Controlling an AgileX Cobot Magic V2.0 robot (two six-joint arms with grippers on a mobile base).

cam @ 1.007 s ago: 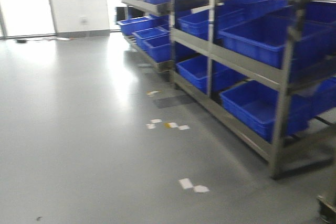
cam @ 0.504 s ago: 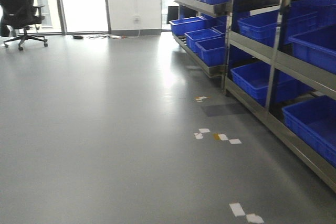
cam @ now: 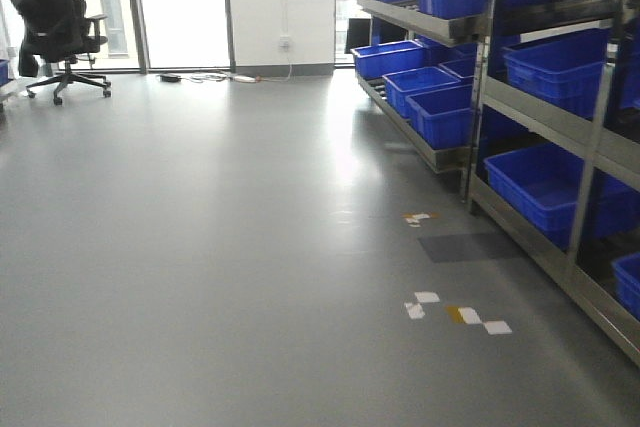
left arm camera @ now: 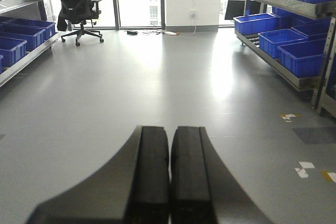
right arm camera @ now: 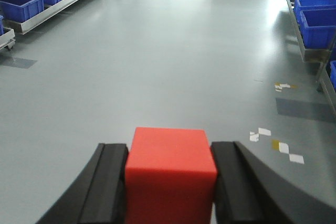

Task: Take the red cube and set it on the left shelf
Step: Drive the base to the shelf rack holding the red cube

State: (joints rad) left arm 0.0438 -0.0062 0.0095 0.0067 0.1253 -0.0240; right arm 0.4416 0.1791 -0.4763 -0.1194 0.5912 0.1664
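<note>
In the right wrist view my right gripper (right arm camera: 169, 182) is shut on the red cube (right arm camera: 169, 174), which sits between its two black fingers above the grey floor. In the left wrist view my left gripper (left arm camera: 170, 174) is shut and empty, its black fingers pressed together. The left shelf (left arm camera: 23, 59) with blue bins stands at the left edge of the left wrist view and at the far left of the right wrist view (right arm camera: 50, 9). Neither gripper shows in the front view.
A metal rack with blue bins (cam: 520, 117) lines the right side. A black office chair (cam: 58, 22) stands by the far windows. White and yellow tape marks (cam: 455, 312) and a dark floor patch (cam: 468, 246) lie near the rack. Cables (cam: 215, 77) lie by the far wall.
The front view has swung to the left: the right rack has slid toward the right edge, and the office chair and windows have come into view.
</note>
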